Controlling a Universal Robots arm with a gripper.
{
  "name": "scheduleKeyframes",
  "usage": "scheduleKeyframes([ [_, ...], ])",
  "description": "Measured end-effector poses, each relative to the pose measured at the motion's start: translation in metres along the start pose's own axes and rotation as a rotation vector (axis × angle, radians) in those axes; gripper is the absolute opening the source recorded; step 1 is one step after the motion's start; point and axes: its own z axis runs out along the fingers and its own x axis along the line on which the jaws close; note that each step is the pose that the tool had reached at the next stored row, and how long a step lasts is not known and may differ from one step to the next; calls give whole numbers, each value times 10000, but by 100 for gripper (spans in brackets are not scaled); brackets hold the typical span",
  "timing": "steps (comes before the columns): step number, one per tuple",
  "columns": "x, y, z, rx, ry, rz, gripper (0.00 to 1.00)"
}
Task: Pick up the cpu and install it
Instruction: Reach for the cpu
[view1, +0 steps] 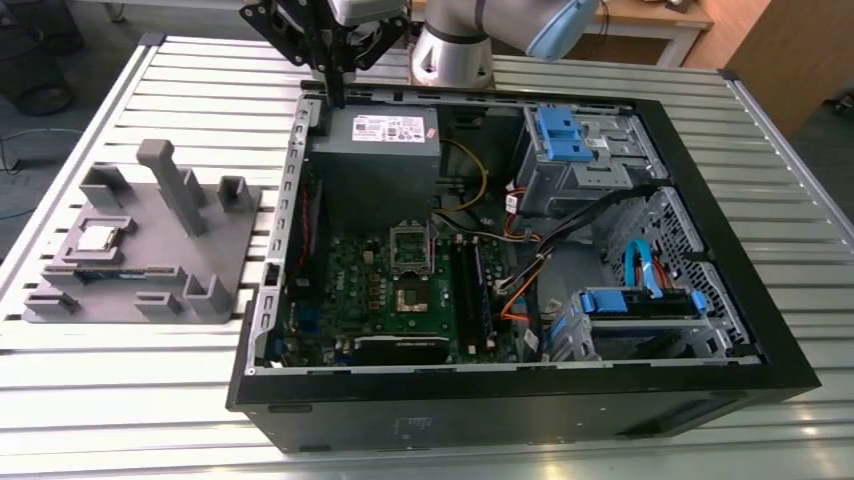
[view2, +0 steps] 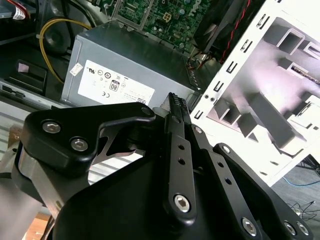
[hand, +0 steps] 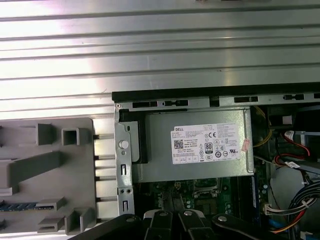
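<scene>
1. Slatted metal forms the counter (view1: 134, 400), and an open computer case (view1: 534, 420) lies on it with its inside facing up. We place everything else relative to this case.
2. Just outside the case's side wall, on the exterior view's left, a grey moulded tray (view1: 227, 240) sits on the counter.
3. The cpu (view1: 96, 238) lies flat in a pocket on the part of the tray furthest from the case, with its shiny top facing up. Nothing is touching it.
4. The gripper (view1: 334, 100) hangs over the case's rear edge and points down. It is beside the corner of the grey power supply (view1: 380, 130) that lies nearest the tray.
5. In the second wrist view, its fingers (view2: 175, 107) look pressed together with nothing between them.
6. From the gripper, the cpu lies outward over the case's side wall, toward the exterior view's left and toward the front end of the case. The two are well apart, with the tray's upright posts between them.
7. The cpu is square, so it has no long axis to line up with. Its edges look roughly parallel to the case's side wall.
8. Inside the case, the green motherboard (view1: 360, 290) carries the socket (view1: 410, 295) near its middle, on the opposite side of the gripper from the tray.
9. We judge that the pick-up has not yet begun, since the cpu rests in its tray and the gripper is empty.
</scene>
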Motion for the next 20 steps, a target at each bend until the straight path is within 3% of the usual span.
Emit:
scheduleKeyframes([
  [9, 26, -2, -1, 2, 1, 1, 11],
  [20, 206, -16, -5, -1, -21, 0, 11],
])
